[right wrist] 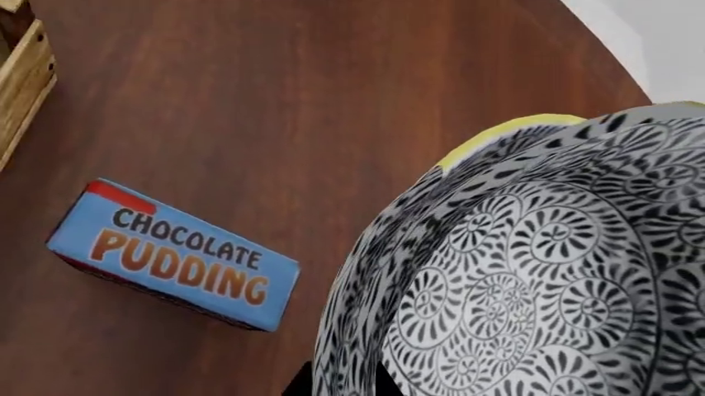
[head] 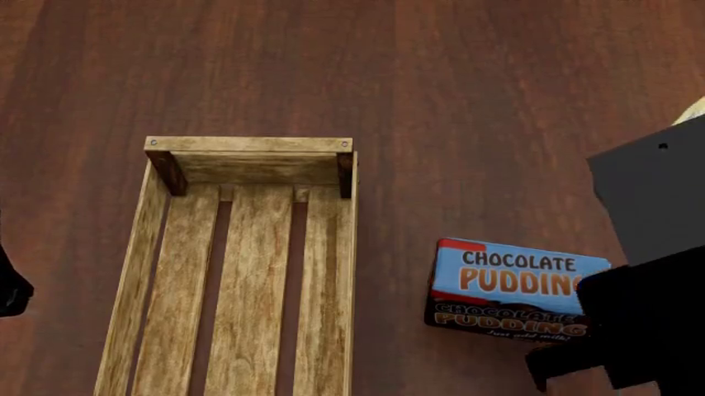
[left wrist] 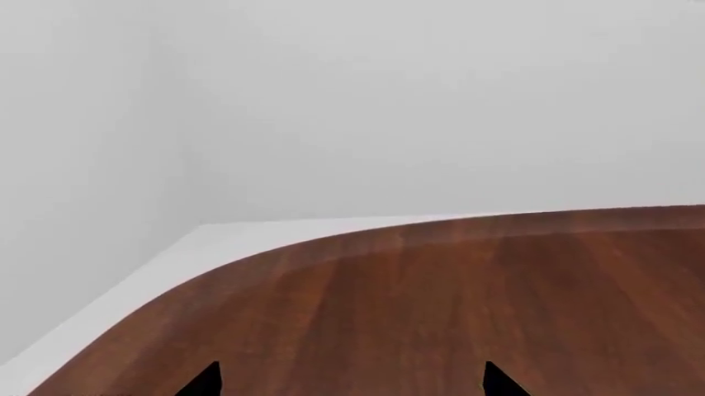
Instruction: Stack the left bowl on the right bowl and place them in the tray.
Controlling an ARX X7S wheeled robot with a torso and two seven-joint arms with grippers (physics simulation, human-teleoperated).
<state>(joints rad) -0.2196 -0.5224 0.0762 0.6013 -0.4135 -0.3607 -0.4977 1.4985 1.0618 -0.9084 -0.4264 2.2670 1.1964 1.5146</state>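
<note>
Right tool (right wrist: 342,384): its tips grip the rim of the black-and-white patterned bowl (right wrist: 529,280), which nests in a yellow-rimmed bowl (right wrist: 501,132). Left tool (left wrist: 350,381): tips apart, nothing between them. The tray (head: 336,272) lies left of the right tool, long axis near to far, its slats bare. The chocolate pudding box (head: 513,285) sits between them on the worktop (head: 441,82). Beyond, open room.

Tool (left wrist: 350,381) tips over table (left wrist: 463,305) corner
</note>
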